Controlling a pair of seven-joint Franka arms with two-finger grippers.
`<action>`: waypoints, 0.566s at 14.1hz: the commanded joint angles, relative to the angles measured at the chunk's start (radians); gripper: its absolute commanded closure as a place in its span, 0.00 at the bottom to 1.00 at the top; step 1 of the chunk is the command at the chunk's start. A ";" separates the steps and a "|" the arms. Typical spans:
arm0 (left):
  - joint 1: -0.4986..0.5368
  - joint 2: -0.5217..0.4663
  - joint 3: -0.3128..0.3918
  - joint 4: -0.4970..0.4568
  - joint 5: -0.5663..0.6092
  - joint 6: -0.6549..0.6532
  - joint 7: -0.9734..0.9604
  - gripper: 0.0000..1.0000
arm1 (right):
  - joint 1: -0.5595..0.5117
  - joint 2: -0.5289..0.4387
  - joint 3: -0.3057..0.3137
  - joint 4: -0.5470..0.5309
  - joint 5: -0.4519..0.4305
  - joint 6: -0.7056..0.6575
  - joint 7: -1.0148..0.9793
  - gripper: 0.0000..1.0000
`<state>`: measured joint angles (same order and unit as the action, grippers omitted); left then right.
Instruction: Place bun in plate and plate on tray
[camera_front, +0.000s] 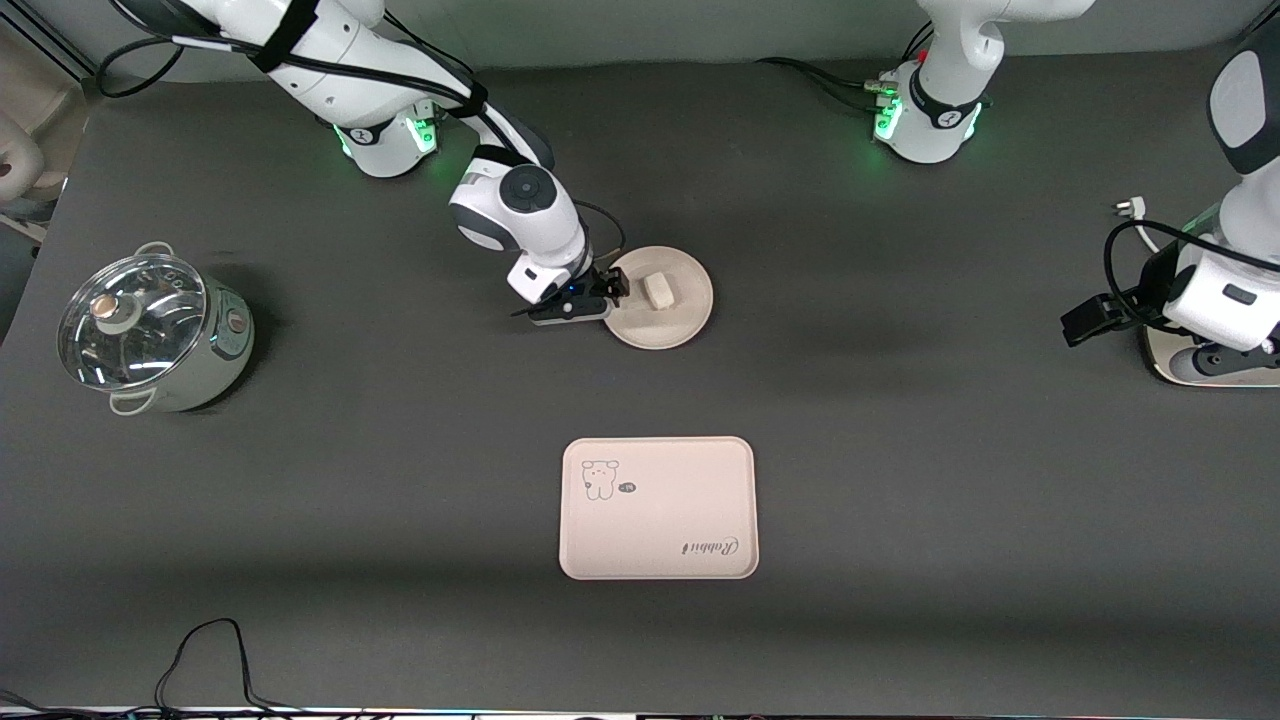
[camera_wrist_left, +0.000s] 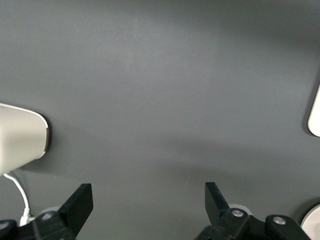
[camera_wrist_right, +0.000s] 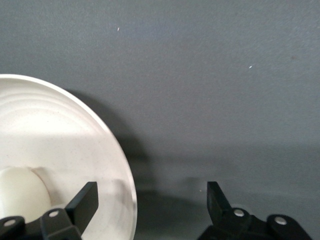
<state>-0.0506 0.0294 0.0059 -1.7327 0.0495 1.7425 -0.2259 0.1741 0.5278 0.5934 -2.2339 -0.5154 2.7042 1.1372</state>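
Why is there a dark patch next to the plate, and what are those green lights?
Right wrist view: the plate blocks the light and drops a soft shadow on the grey table beside its rim. Front view: the green glow comes from lights at both arm bases; the pot's glass lid shows bright glare.

A small metal pot (camera_front: 155, 335) with a clear glass lid (camera_front: 130, 320) stands near the table edge at the right arm's end. The lid has 1 round knob (camera_front: 112, 311) at its centre, and the pot shows 2 loop handles. A black cable (camera_front: 205, 660) loops over the table edge nearest the front camera, toward that same end. A white plug (camera_front: 1128, 207) lies near the edge at the left arm's end. The table (camera_front: 900, 450) is dark grey.
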 joint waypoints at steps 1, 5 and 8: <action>0.078 0.007 -0.087 0.041 0.010 -0.040 0.036 0.00 | 0.001 0.017 0.008 0.022 -0.040 0.005 0.044 0.31; 0.075 0.015 -0.084 0.056 0.016 -0.040 0.051 0.00 | -0.001 0.017 0.012 0.023 -0.040 0.005 0.045 0.83; 0.002 0.012 0.001 0.064 0.015 -0.040 0.082 0.00 | -0.001 0.017 0.012 0.037 -0.038 0.005 0.047 1.00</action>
<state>0.0046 0.0309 -0.0555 -1.7058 0.0557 1.7293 -0.1754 0.1738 0.5322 0.6017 -2.2184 -0.5164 2.7093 1.1388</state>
